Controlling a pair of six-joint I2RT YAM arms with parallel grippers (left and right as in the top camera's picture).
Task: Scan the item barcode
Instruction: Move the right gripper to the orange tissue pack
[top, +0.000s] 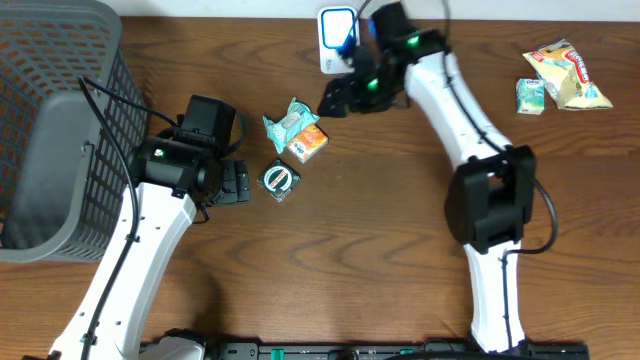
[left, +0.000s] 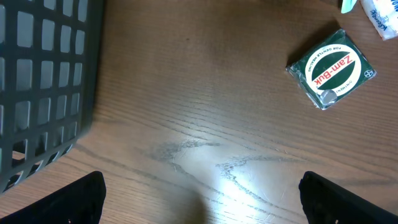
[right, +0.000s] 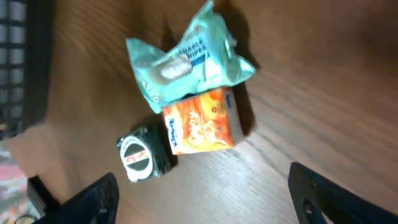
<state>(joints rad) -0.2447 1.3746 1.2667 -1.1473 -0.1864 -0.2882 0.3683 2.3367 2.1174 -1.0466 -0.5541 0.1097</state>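
Observation:
Three items lie together mid-table: a teal wipes pack (top: 289, 121) (right: 186, 62), an orange box (top: 308, 143) (right: 202, 127) touching it, and a green round-label Zam-Buk tin (top: 280, 180) (left: 329, 68) (right: 142, 158). A white-and-blue scanner (top: 338, 35) stands at the far edge. My right gripper (top: 335, 100) (right: 211, 199) hovers just right of the wipes pack, open, nothing between its fingers. My left gripper (top: 238, 185) (left: 202, 199) sits just left of the tin, open over bare wood.
A grey mesh basket (top: 60, 130) (left: 43, 81) fills the left side, close to my left arm. Two snack packets (top: 565, 75) lie at the far right. The right arm stretches across the table's right half.

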